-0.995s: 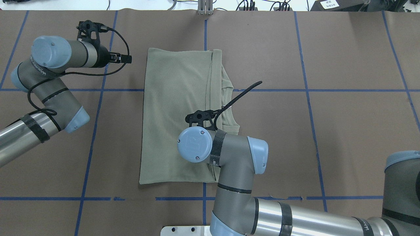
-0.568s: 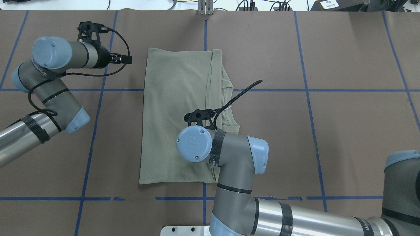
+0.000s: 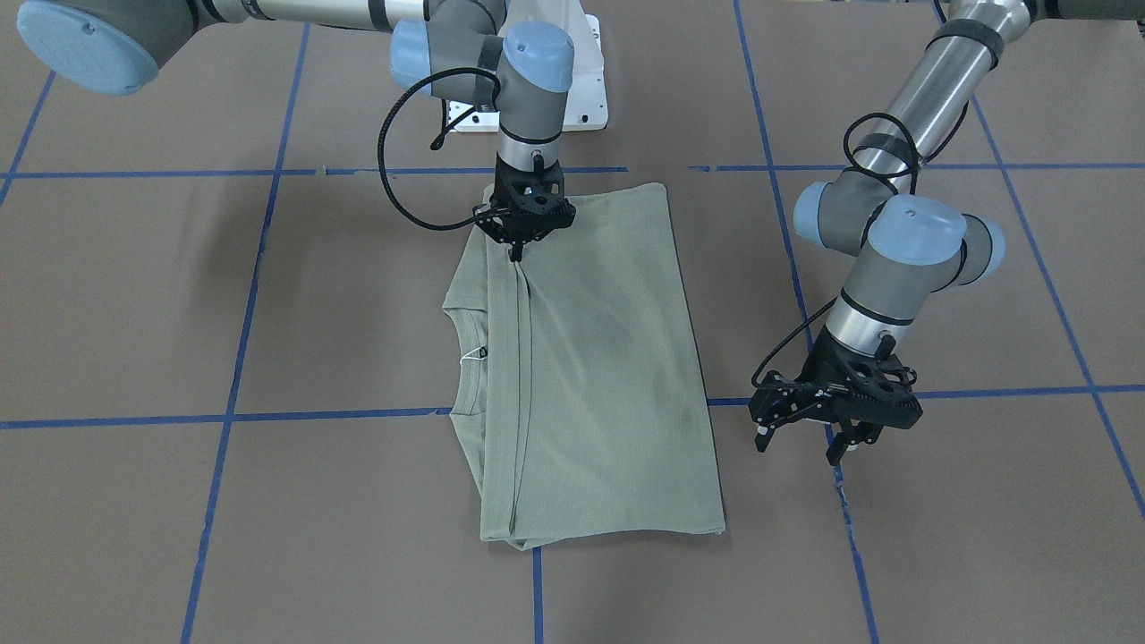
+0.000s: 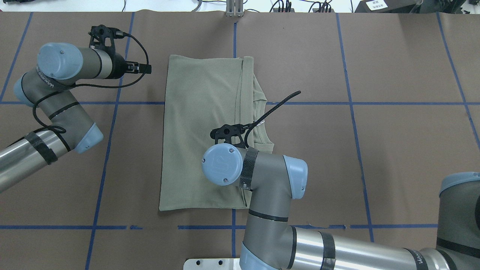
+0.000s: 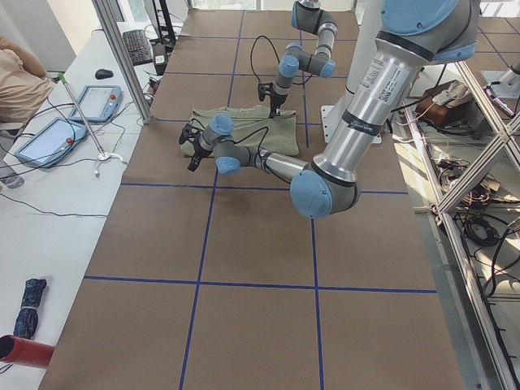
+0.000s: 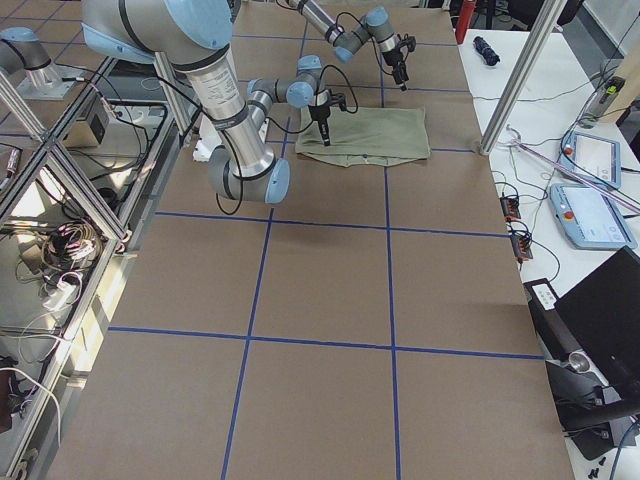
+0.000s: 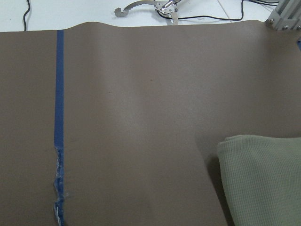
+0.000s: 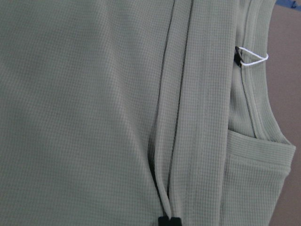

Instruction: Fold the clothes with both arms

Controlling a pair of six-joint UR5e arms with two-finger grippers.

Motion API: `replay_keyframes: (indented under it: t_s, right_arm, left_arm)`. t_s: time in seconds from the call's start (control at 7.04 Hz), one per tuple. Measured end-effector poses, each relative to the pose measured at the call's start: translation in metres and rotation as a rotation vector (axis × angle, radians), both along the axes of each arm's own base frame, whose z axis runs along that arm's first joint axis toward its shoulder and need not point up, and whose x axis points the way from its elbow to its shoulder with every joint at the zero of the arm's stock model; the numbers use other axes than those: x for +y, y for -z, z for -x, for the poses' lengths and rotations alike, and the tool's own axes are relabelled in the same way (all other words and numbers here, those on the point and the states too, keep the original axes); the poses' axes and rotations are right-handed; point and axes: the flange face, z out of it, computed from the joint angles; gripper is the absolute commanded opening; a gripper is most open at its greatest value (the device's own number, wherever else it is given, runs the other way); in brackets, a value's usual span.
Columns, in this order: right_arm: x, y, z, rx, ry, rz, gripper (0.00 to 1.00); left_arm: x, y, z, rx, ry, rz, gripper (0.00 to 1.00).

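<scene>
The sage-green shirt (image 4: 202, 131) lies folded lengthwise into a long flat rectangle on the brown table; it also shows in the front view (image 3: 599, 358). Its collar and neck label with a white string loop (image 8: 251, 57) show along one long edge. My right gripper (image 3: 516, 252) is shut on the folded sleeve edge near the shirt's robot-side end; its fingertips (image 8: 168, 220) pinch the fabric ridge. My left gripper (image 3: 801, 443) is open and empty, just above the table beside the shirt's far corner (image 7: 263, 183).
Blue tape lines (image 4: 107, 150) grid the brown table cover. The white pedestal base (image 3: 586, 89) stands at the robot's edge. A metal post (image 4: 234, 9) and cables sit at the far edge. A white table with tablets (image 5: 49, 138) runs along the table's far edge.
</scene>
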Motion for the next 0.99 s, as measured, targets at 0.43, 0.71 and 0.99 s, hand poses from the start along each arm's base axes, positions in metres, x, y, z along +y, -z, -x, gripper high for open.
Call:
replay_keyframes:
  t_s: [0.43, 0.71, 0.99]
  right_arm:
    - [-0.010, -0.004, -0.019, -0.002, -0.027, 0.006, 0.00]
    - [-0.003, -0.030, -0.059, 0.017, -0.037, 0.013, 0.00]
    - [0.010, -0.047, -0.072, 0.031, -0.029, 0.014, 0.78]
  left_arm:
    - [0.001, 0.000, -0.001, 0.000, -0.001, 0.000, 1.00]
    - [0.002, 0.000, -0.003, 0.005, -0.004, 0.001, 1.00]
    - [0.004, 0.000, -0.006, 0.014, -0.003, 0.006, 1.00]
